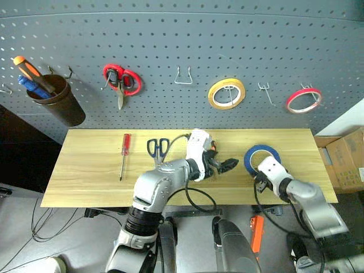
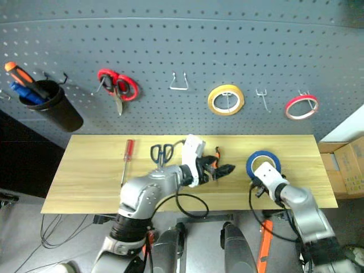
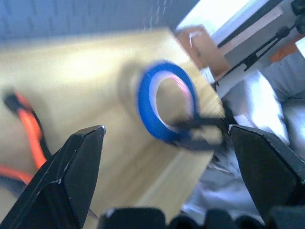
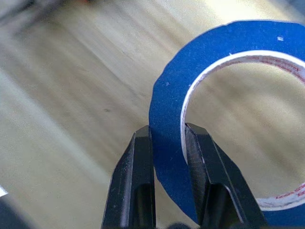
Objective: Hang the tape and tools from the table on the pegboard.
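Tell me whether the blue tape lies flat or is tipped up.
Tipped up: the blue tape stands on edge, its band pinched between the right gripper's fingers, the table showing through its hole.

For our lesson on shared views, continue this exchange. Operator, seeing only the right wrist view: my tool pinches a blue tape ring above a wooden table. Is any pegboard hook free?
Observer: Yes, an empty double hook sits on the pegboard between the yellow tape ring and the red tape ring.
Operator: Where is the other tool?
Observer: The left tool is open over mid-table, pointing toward the blue tape, orange-handled pliers beside it.
Operator: What else lies on the table?
Observer: A red-handled screwdriver and dark-handled scissors, left of the pliers.
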Tool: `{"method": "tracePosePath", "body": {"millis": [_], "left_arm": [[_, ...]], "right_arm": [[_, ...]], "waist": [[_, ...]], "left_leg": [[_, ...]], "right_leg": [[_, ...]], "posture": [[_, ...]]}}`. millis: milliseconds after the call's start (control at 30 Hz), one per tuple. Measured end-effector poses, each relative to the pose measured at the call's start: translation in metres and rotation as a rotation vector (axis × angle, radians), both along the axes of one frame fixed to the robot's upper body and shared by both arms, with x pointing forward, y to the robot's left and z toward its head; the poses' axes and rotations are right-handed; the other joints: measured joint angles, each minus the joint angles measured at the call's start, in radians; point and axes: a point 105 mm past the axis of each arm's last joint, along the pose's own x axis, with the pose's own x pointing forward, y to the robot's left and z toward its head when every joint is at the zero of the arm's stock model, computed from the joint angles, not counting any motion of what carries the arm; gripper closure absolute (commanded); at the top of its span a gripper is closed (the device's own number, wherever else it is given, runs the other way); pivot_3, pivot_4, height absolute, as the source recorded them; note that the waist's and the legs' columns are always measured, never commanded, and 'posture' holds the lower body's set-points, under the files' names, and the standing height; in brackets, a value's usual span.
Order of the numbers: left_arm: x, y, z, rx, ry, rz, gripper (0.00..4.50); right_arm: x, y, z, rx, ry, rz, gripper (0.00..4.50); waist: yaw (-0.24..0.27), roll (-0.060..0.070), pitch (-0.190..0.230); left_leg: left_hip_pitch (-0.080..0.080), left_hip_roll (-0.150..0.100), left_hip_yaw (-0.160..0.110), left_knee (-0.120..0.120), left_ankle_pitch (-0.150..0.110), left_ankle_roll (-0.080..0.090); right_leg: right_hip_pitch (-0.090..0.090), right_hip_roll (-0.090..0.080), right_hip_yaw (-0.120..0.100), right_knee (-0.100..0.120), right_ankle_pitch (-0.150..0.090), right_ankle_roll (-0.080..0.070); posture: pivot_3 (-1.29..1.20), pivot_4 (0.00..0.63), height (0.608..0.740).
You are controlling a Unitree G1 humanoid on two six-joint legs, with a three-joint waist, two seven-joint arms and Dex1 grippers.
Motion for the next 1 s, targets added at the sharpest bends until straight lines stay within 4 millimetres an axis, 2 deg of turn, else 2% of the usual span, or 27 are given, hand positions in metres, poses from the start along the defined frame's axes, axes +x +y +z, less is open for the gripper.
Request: {"method": "tracePosePath", "body": {"millis": [67, 167, 367, 533, 633, 800, 1000], "left_arm": [[-0.003, 0.005, 0.017, -0.059, -0.033, -0.025, 0.0], [-0.01, 0.009, 0.043, -0.121, -0.096, -0.08, 0.0], [-0.014, 0.018, 0.059, -0.176, -0.114, -0.104, 0.0], [-0.007, 0.03, 0.071, -0.168, -0.152, -0.058, 0.0], [-0.003, 0.038, 0.072, -0.164, -0.161, -0.027, 0.0], [0.001, 0.038, 0.076, -0.176, -0.171, -0.014, 0.0], [0.002, 0.032, 0.076, -0.199, -0.172, -0.011, 0.0]], "right_arm": [[-0.011, 0.01, 0.012, -0.027, -0.088, -0.004, 3.96], [-0.012, 0.024, 0.039, -0.063, -0.246, -0.01, 3.96], [0.015, 0.047, 0.088, -0.121, -0.525, 0.065, 3.96], [0.044, 0.043, 0.112, -0.143, -0.647, 0.073, 3.96], [0.059, 0.033, 0.113, -0.128, -0.644, 0.053, 3.96], [0.078, 0.021, 0.1, -0.069, -0.562, 0.038, 3.96], [0.083, 0.022, 0.081, 0.026, -0.46, 0.047, 3.96]], "waist": [[-0.002, -0.002, -0.021], [-0.004, -0.003, -0.049], [-0.006, -0.007, -0.093], [-0.005, -0.01, -0.116], [-0.001, -0.009, -0.127], [-0.001, -0.009, -0.137], [-0.001, -0.008, -0.142]], "left_leg": [[0.0, 0.001, 0.0, 0.0, 0.0, -0.001], [0.001, 0.0, 0.0, 0.002, 0.001, -0.002], [0.005, 0.0, 0.0, 0.009, 0.001, 0.0], [0.005, 0.0, 0.0, 0.013, 0.001, 0.001], [0.005, 0.0, 0.0, 0.013, 0.001, 0.002], [0.005, 0.0, 0.0, 0.014, 0.001, 0.002], [0.017, 0.0, 0.0, 0.014, 0.001, 0.002]], "right_leg": [[0.0, 0.001, 0.0, 0.0, 0.0, 0.0], [0.002, 0.0, 0.0, 0.0, 0.001, 0.001], [0.01, 0.001, -0.001, -0.003, 0.001, -0.006], [0.012, 0.001, -0.001, -0.002, 0.003, -0.006], [0.012, 0.001, -0.001, -0.002, 0.006, -0.002], [0.013, 0.002, 0.0, -0.002, 0.007, -0.003], [0.024, 0.002, 0.0, -0.002, 0.005, -0.006]], "posture": [[-0.05, 0.145, 0.74], [-0.07, 0.117, 0.74], [-0.07, 0.083, 0.74], [-0.04, 0.058, 0.74], [-0.02, 0.052, 0.74], [-0.01, 0.048, 0.74], [0.0, 0.051, 0.74]]}}
